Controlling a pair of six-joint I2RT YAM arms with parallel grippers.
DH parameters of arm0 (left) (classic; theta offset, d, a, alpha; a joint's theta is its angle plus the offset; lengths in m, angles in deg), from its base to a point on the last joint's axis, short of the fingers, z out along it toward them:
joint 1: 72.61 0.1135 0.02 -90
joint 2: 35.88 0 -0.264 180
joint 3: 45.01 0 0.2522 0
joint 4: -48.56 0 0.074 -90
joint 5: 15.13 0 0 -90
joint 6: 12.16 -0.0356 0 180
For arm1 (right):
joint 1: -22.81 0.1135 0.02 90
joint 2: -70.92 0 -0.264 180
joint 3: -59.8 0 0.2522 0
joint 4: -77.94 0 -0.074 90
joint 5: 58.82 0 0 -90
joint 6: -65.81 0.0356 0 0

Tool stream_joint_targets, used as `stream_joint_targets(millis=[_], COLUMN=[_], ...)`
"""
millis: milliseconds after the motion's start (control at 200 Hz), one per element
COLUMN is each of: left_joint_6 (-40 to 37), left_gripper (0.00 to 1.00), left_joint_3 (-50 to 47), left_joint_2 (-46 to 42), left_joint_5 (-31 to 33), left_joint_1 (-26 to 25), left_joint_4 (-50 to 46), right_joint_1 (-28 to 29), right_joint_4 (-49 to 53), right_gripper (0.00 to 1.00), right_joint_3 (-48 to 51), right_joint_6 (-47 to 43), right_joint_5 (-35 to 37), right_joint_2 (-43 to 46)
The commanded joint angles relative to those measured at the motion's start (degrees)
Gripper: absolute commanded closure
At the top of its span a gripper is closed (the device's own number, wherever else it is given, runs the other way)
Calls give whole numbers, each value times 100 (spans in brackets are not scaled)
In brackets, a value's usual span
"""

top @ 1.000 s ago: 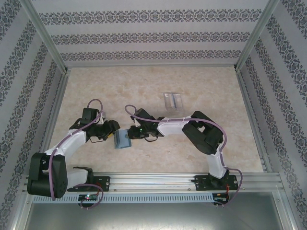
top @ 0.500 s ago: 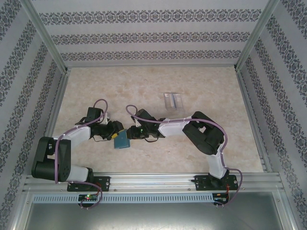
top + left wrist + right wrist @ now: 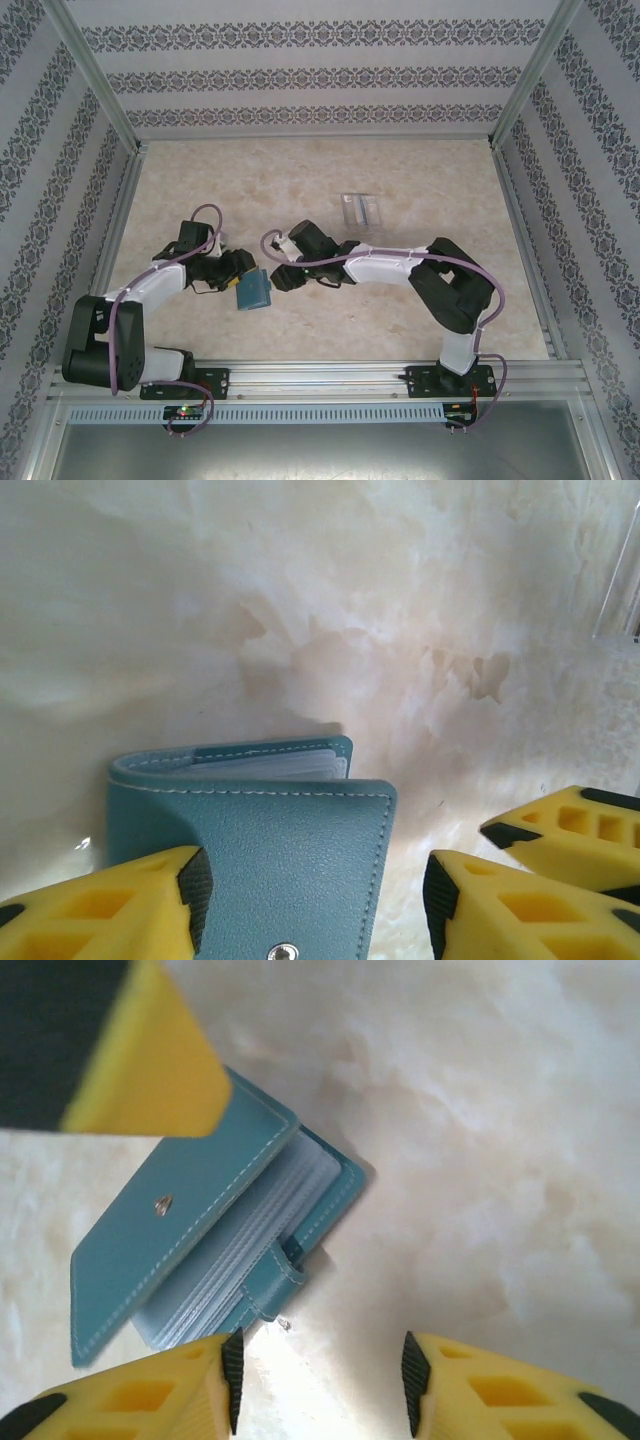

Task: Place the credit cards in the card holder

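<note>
Right gripper (image 3: 318, 1365) has opened, empty; left gripper (image 3: 315, 885) open astride card holder (image 3: 290, 830).

Surface (image 3: 400, 170): pale beige, marbled pattern, cloudy brown patches. Clear plastic stand (image 3: 360, 209) on far half of surface, little right of middle, bare surface all around it. Walls (image 3: 300, 62) on three sides: white, with dark ornamental stripes. Metal posts (image 3: 92, 75) at both far corners. Metal rail (image 3: 320, 378) along near edge.

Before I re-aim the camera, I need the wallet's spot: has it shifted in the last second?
No. In the top view the wallet lies just where it did, nearer than and left of the clear stand.
</note>
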State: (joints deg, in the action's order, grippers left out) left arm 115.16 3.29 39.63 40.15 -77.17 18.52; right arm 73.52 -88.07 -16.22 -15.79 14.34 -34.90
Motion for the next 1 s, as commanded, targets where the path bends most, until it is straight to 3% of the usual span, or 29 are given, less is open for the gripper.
stream_joint_targets(millis=[0, 150, 340, 719, 859, 924, 999], left_joint_6=[-126, -76, 14, 5, -58, -66, -61], left_gripper=[38, 39, 40, 43, 43, 43, 43], left_joint_3=[185, 181, -21, -114, -100, -109, -139], left_joint_2=[-261, -442, -434, -262, -278, -267, -240], left_joint_5=[461, 728, 592, 694, 732, 741, 731], left_joint_1=[-44, 51, 72, 69, 70, 75, 69], left_joint_4=[-579, -886, -701, -629, -702, -702, -669], right_joint_1=[-36, -35, -36, 212, 264, 264, 264], right_joint_4=[255, 271, 940, 2459, 2483, 2268, 2040], right_gripper=[48, 42, 41, 45, 54, 68, 74], right_joint_3=[-135, -278, -831, -2351, -2361, -2181, -1977], right_joint_6=[-2026, -3082, -3972, -4626, -4604, -4498, -4400], right_joint_5=[-479, -768, -754, -575, -453, -388, -343], right_joint_2=[-86, -344, -704, -1748, -1814, -1720, -1608])
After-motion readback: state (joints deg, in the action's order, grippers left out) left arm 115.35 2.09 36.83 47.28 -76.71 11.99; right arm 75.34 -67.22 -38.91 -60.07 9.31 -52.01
